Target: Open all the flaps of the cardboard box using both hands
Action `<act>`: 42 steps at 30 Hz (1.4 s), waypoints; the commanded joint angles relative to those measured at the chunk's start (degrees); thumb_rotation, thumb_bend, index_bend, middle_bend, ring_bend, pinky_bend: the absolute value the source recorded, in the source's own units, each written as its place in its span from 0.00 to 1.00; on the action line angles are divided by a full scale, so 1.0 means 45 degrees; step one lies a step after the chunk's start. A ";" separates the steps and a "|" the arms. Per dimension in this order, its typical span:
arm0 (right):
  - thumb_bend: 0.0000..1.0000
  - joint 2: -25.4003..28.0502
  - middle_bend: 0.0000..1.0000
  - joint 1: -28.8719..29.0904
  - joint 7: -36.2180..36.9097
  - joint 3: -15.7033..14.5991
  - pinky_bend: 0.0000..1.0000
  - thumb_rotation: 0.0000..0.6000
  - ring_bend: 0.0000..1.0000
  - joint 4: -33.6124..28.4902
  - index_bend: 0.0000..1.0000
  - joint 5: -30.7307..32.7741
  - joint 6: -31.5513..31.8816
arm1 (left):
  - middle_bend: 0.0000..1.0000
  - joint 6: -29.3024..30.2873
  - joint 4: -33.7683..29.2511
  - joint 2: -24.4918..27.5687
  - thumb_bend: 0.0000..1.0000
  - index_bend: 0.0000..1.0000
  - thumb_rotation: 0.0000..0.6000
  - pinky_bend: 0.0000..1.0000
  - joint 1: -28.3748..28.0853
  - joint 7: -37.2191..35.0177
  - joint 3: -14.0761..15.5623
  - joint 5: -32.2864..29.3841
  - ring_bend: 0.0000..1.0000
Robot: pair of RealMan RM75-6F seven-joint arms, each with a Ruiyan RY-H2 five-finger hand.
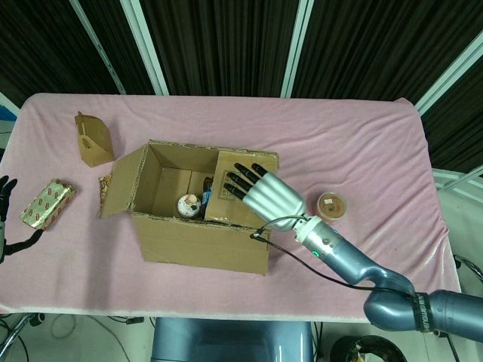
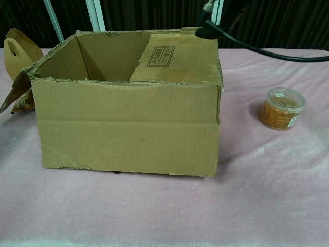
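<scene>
The cardboard box (image 1: 200, 241) stands mid-table on the pink cloth. Its left flap (image 1: 121, 181) leans outward. Its right flap (image 1: 243, 204) still lies folded in over the opening, also plain in the chest view (image 2: 175, 59). My right hand (image 1: 260, 192) hovers over that right flap with its fingers stretched and apart, holding nothing; whether it touches the flap I cannot tell. Only the right arm's cable (image 2: 257, 47) crosses the top of the chest view. My left hand (image 1: 6, 188) shows just fingertips and a thumb at the far left edge, apart and empty.
A small kraft carton (image 1: 93, 139) stands at the back left. A patterned wrapped packet (image 1: 47, 204) lies near my left hand. A round clear tub (image 1: 331, 207) sits right of the box, also in the chest view (image 2: 281, 108). Small items (image 1: 189, 204) lie inside the box.
</scene>
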 commanded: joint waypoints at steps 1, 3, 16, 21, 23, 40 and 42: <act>0.67 -0.1268 0.23 0.1420 -0.0640 0.0032 0.25 1.00 0.14 0.1406 0.32 0.0840 -0.1069 | 0.00 -0.0119 -0.0015 0.0057 0.16 0.00 1.00 0.00 0.0010 -0.0150 -0.0056 -0.0021 0.00; 0.73 -0.1714 0.25 0.2013 -0.0915 -0.0083 0.25 1.00 0.16 0.2106 0.35 0.1216 -0.1444 | 0.00 -0.0187 -0.0014 0.0081 0.16 0.00 1.00 0.00 0.0022 -0.0262 -0.0096 -0.0024 0.00; 0.83 -0.3344 0.28 0.4716 -0.1928 -0.1259 0.25 1.00 0.17 0.4927 0.39 0.2930 -0.2765 | 0.00 -0.0697 -0.0049 0.0186 0.16 0.00 1.00 0.00 0.0074 -0.0643 -0.0306 -0.0133 0.00; 0.83 -0.3725 0.29 0.5302 -0.1882 -0.1685 0.25 1.00 0.17 0.5524 0.40 0.2977 -0.2783 | 0.00 -0.0764 -0.0035 0.0165 0.16 0.00 1.00 0.00 0.0105 -0.0659 -0.0395 -0.0136 0.00; 0.84 -0.3809 0.29 0.5477 -0.1881 -0.1838 0.25 1.00 0.17 0.5738 0.41 0.2962 -0.2799 | 0.00 -0.0788 -0.0045 0.0165 0.16 0.00 1.00 0.00 0.0116 -0.0672 -0.0414 -0.0122 0.00; 0.84 -0.2598 0.31 0.6223 -0.2874 -0.2880 0.25 1.00 0.17 0.4997 0.46 0.2603 -0.2030 | 0.00 -0.0919 -0.0102 0.0151 0.17 0.00 1.00 0.00 0.0192 -0.0708 -0.0551 -0.0028 0.00; 0.84 -0.2222 0.31 0.6296 -0.3101 -0.2939 0.25 1.00 0.17 0.4548 0.46 0.2745 -0.1860 | 0.00 -0.0914 -0.0093 0.0149 0.17 0.00 1.00 0.00 0.0201 -0.0716 -0.0562 0.0010 0.00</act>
